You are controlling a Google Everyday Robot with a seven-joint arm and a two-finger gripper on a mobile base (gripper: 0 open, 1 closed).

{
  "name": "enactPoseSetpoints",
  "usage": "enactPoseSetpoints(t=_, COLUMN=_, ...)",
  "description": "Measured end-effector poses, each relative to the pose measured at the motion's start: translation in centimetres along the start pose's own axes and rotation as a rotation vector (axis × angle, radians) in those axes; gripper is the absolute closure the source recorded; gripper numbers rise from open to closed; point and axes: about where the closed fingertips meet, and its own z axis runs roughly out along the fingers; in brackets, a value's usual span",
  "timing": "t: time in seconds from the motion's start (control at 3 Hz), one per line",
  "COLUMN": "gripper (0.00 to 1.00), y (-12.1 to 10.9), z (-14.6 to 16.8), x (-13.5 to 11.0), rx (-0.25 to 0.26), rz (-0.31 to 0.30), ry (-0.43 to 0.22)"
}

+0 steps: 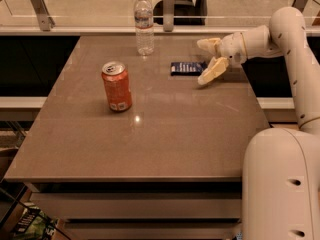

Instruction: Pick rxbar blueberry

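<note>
The rxbar blueberry (186,68) is a small flat dark navy wrapper lying on the brown table (150,134) toward the back right. My gripper (204,61) comes in from the right, just beside the bar's right end. Its two cream fingers (212,70) are spread wide apart, one behind and one in front of the bar's right end. It is open and holds nothing.
An orange soda can (117,86) stands left of centre. A clear water bottle (144,23) stands at the back edge. A glass rail with metal posts (168,6) runs behind the table. My white base (282,184) fills the lower right.
</note>
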Motion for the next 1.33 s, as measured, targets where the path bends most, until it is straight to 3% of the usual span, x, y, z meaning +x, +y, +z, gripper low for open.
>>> enactPoseSetpoints(t=0.67, gripper=0.00, y=-0.6, z=1.6, x=-0.8, rx=-0.024, rz=-0.013, ry=-0.001)
enactPoseSetpoints(t=1.33, gripper=0.41, y=-0.9, z=2.4, x=-0.9, rx=-0.023, rz=-0.012, ry=-0.006)
